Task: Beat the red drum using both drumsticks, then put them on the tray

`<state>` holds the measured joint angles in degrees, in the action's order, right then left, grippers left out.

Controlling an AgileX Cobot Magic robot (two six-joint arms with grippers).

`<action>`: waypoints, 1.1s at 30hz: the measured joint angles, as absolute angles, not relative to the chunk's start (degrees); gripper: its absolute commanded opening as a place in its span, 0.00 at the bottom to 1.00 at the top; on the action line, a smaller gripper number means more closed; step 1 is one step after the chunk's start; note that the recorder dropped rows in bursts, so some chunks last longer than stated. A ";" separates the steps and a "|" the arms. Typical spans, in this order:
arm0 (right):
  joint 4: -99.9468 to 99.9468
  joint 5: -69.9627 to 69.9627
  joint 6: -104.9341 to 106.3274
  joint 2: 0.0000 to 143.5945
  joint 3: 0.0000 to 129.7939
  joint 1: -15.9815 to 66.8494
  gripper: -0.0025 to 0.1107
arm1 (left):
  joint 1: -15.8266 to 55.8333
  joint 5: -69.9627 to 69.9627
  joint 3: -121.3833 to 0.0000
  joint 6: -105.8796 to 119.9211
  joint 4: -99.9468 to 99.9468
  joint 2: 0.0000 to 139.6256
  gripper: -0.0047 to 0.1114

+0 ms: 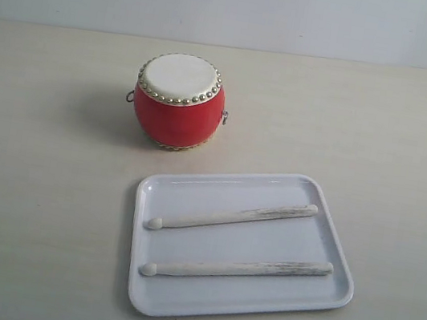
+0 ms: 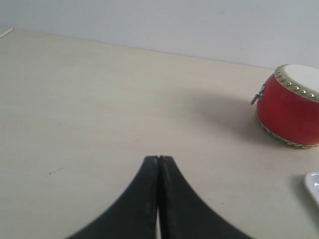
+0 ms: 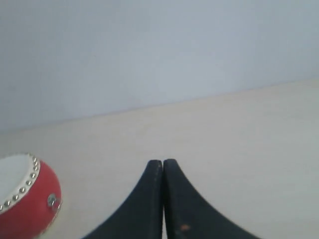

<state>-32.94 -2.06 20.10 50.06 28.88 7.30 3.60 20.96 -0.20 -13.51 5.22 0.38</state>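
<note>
Left end effector (image 2: 158, 162) and right end effector (image 3: 163, 164) are closed, empty. Sticks (image 1: 233, 217) in the lower-centre tray (image 1: 266, 240) look light, stiff, rollable: grip mid-shaft.

Soft even light; faint shadow beside red drum (image 1: 175, 112); wrist views hazy.

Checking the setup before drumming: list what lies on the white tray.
The drumstick nearer the drum and the other drumstick lie on the tray, apart. Nothing else shows; only the floor beneath them is covered.
</note>
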 measured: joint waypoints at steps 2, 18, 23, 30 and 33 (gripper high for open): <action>-33.08 -1.60 19.73 45.13 26.49 4.82 0.02 | 3.60 20.96 -0.20 -13.51 5.33 0.38 0.04; -32.90 -3.96 21.78 30.40 19.09 3.56 0.02 | 3.60 20.96 -0.20 -13.51 5.33 0.38 0.04; -22.89 -4.09 13.63 25.87 16.75 3.56 0.02 | 3.60 20.96 -0.20 -13.51 5.33 0.38 0.04; 6.05 -4.09 -14.15 16.65 12.14 3.56 0.02 | 3.60 20.96 -0.20 -13.51 5.33 0.38 0.04; 7.55 -4.17 -15.53 13.25 9.93 3.56 0.02 | 3.60 20.96 -0.20 -13.51 5.33 0.38 0.04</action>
<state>7.55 -4.17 -15.53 13.25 9.93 3.56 3.60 20.96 -0.20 -13.51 5.33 0.38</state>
